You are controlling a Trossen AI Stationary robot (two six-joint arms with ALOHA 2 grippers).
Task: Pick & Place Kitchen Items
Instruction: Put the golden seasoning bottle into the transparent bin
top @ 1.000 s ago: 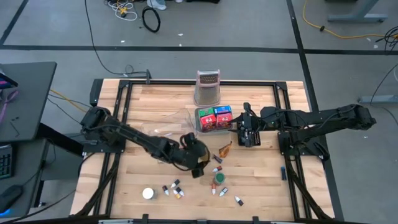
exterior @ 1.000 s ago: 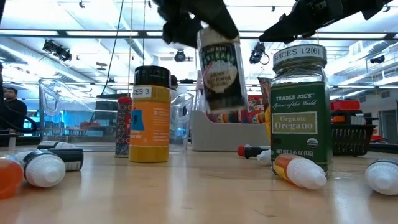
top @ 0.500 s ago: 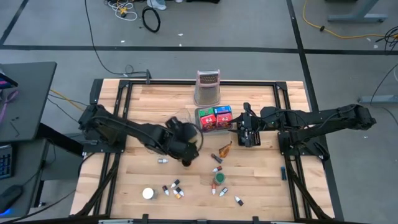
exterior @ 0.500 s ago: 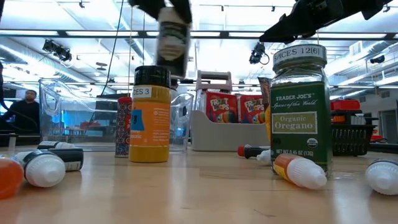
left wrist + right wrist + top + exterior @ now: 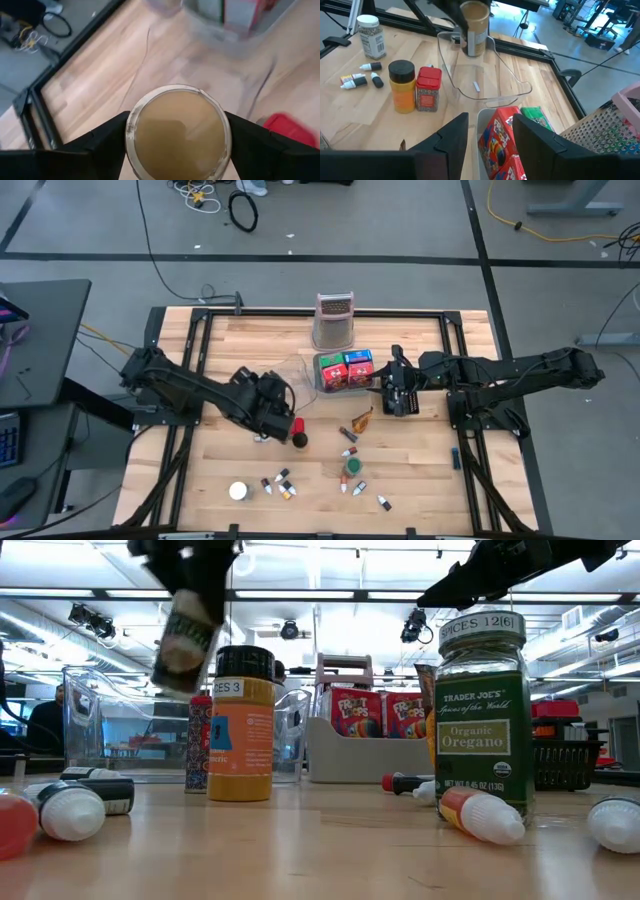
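Observation:
My left gripper is shut on a dark-labelled spice jar and holds it tilted in the air, left of the table's middle and near the clear tray. The jar hangs higher than a yellow black-capped jar and a red jar, which stand upright on their bases on the table. My right gripper hovers open, with nothing between its fingers, just right of the grey tray that holds red and green packets. My left gripper pinches the spice jar's round wall between its two fingers, one on each opposite side, near the beige round end that faces the wrist camera. The fingers slant downward. The jar is lifted clear of the table and tilted.
A metal grater stands at the far middle. An oregano jar stands on the near half. Several small dropper bottles and a white-capped jar lie or stand near the front edge. A small brown packet lies mid-table.
My left gripper has carried the spice jar up and toward the table's left and far side, away from the small bottles. It has turned as it went, and the jar has gone from upright to tilted. My right arm has kept still.

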